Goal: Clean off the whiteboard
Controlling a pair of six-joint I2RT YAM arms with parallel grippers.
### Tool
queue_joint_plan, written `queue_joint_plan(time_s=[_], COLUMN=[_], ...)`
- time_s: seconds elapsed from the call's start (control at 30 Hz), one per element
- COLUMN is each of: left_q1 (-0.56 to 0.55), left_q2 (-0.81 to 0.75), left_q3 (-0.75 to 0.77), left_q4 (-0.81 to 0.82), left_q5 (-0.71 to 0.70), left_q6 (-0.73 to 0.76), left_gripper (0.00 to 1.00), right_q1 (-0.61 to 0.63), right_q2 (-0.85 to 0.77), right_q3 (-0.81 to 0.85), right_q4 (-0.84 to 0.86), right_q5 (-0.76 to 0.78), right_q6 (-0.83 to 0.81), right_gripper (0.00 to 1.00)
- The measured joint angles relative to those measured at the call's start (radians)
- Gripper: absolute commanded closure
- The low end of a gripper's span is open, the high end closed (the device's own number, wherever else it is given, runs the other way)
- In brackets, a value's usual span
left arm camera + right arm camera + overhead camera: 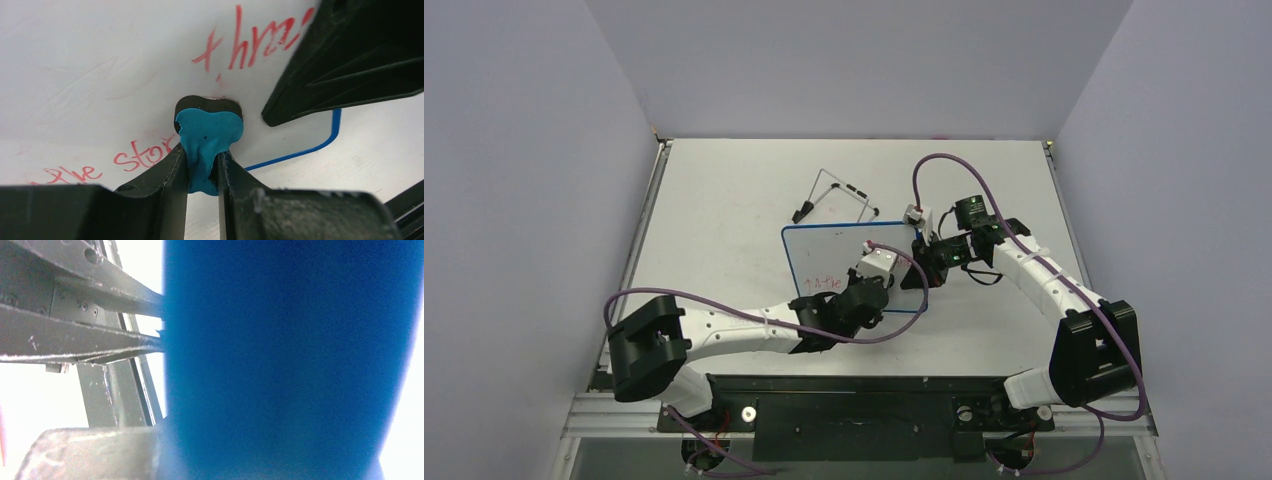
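Observation:
The whiteboard (824, 250) is held up off the table, white with a thin blue rim (320, 146) and red handwriting (250, 47) on it. My left gripper (202, 160) is shut on a small blue-and-black eraser (207, 131), whose black face presses on the board just below the writing. In the top view the left gripper (876, 290) sits over the board's near right part. My right gripper (921, 262) is shut at the board's right edge. In the right wrist view a blurred blue rim (290, 360) fills most of the picture and hides the fingertips.
A black wire stand (839, 195) lies on the table behind the board. Grey walls close off the left, back and right sides. The two arms nearly meet over the board's right end.

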Motion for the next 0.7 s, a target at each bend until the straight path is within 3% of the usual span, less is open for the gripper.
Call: queue_joint_plan(time_s=[0.37,0.7], left_q1=[0.139,0.06], left_q2=[-0.075,-0.004], left_q3=[0.034,0.127], left_q4=[-0.111,-0.133], left_q5=[0.018,-0.039], left_q6=[0.009,0.016], left_gripper=[1.0,1.0], right_q1=[0.0,-0.001], right_q2=[0.0,0.0], right_q3=[0.0,0.0], right_q4=[0.034,0.033], right_q5=[0.012,0.011], right_q6=[0.012,0.01], right_gripper=[1.0,1.0])
